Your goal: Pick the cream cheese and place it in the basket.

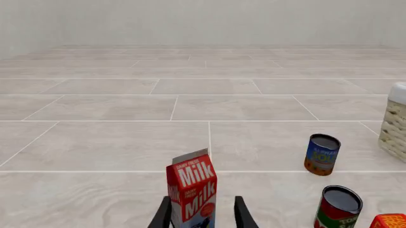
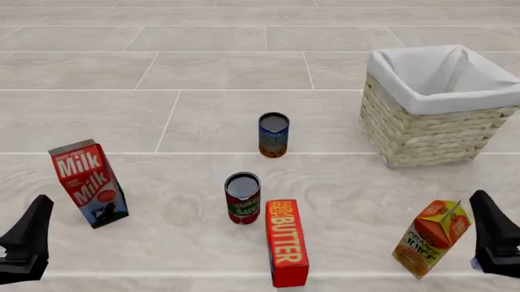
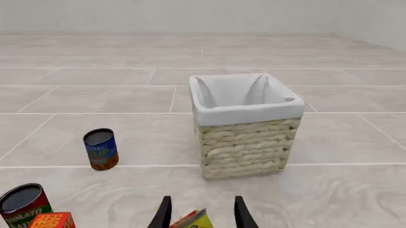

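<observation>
Only a small bluish bit of the cream cheese is visible, at the near right edge by my right gripper. The basket [image 2: 422, 137], woven wicker with a white cloth lining, stands at the far right of the floor; the right wrist view shows it straight ahead [image 3: 244, 142], and its edge shows in the left wrist view [image 1: 394, 128]. My left gripper [image 2: 36, 213] hovers at the near left, open, with its fingers [image 1: 163, 213] framing the milk carton ahead without touching it. Over at the near right is my right gripper [image 2: 488, 213], also open and empty, just behind the orange juice carton.
A red milk carton [image 2: 87, 182] stands near left. A blue can [image 2: 274, 134] and a red tomato can [image 2: 243, 198] stand in the middle, with the red-orange butter box [image 2: 287, 241] lying in front. An orange juice carton [image 2: 430, 238] leans at the near right.
</observation>
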